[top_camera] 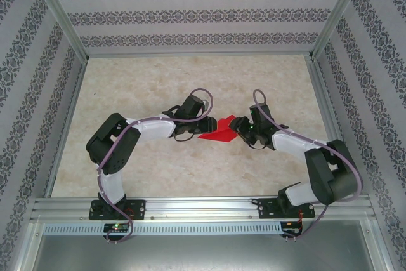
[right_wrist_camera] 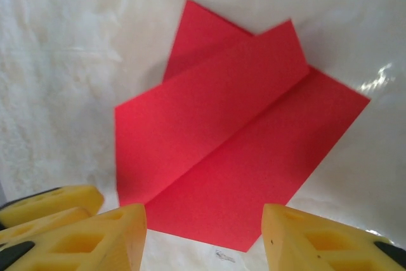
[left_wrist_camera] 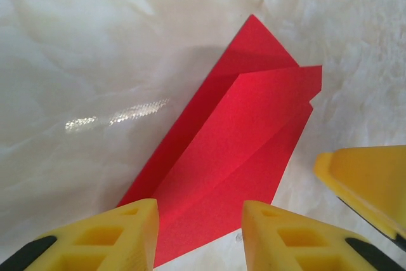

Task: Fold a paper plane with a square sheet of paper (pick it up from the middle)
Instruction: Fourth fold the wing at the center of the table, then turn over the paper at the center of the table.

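Left wrist view showed us the left gripper with its two yellow fingers standing apart and nothing pinched between them. The near end of the red paper ran down into the gap between the fingertips, though we could not tell whether either finger touched it. The paper lay flat on the pale marbled table, folded into layers, with creases running along its length and offset corners at its far end. Another yellow finger, from the other arm, came in just beside the paper at the right edge. From the right wrist, we saw the right gripper likewise parted and clamped on nothing, the paper's near edge lying between its fingertips. One long diagonal crease crossed the paper there, with an upper layer overlapping the lower one and two corners pointing away. From the top external camera, we found both arms bent inward, the left gripper and right gripper facing each other with the paper between them as a small red angular shape near the middle of the table. Patterned walls enclosed the table on three sides.
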### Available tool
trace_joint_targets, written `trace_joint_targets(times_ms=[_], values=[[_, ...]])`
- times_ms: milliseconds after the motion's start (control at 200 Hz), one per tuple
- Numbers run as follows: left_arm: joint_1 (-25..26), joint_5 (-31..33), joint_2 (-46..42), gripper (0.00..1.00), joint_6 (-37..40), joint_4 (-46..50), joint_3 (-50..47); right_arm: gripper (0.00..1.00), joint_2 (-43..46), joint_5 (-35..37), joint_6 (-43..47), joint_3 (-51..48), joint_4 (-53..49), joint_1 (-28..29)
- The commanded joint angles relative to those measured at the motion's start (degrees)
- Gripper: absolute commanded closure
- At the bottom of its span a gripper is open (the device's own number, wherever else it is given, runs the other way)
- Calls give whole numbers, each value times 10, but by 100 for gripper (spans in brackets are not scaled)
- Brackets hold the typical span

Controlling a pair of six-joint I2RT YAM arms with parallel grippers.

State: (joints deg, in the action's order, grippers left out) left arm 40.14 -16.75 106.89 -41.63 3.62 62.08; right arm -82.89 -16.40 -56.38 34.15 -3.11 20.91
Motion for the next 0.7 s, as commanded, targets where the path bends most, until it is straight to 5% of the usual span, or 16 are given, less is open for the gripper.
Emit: trace_joint_targets(times_ms=[0, 694], values=[[-12, -20, -3, 61, 38, 20, 5, 49, -31, 10, -29, 16, 31, 14], [-46, -30, -3, 59, -2, -3, -29, 55, -115, -1, -83, 34, 177, 32]])
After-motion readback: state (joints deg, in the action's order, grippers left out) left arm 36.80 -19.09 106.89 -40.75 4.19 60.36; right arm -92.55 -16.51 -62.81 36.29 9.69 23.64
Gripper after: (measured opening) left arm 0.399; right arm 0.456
